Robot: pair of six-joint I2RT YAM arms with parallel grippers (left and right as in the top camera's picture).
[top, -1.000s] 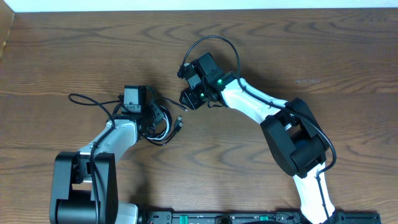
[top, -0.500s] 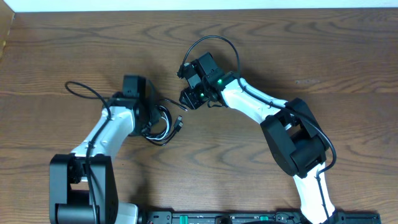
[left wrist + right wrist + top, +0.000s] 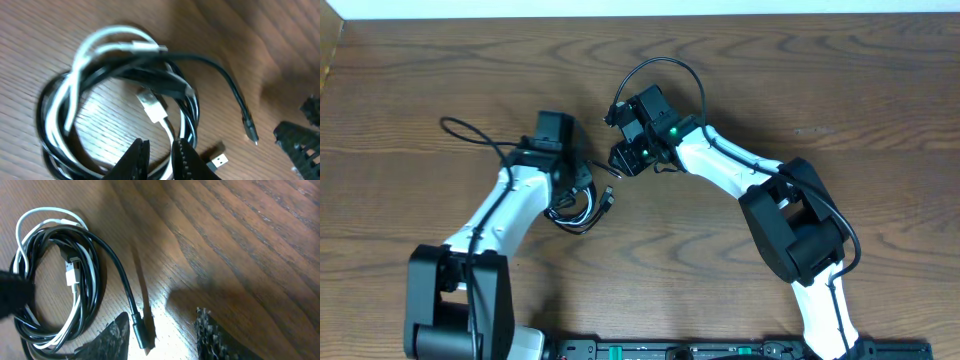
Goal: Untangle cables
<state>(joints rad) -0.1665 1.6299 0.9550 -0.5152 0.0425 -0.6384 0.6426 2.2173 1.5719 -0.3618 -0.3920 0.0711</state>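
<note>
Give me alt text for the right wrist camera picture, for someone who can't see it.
A coil of black and white cables lies on a wooden table. One black plug end trails out toward the open right gripper at the bottom edge.

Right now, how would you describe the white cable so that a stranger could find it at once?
On the wooden table, look just beside the left pincer, where a small coil of cables lies. The white cable is looped through that coil; it is the only pale cord, while its neighbours are all black.
</note>
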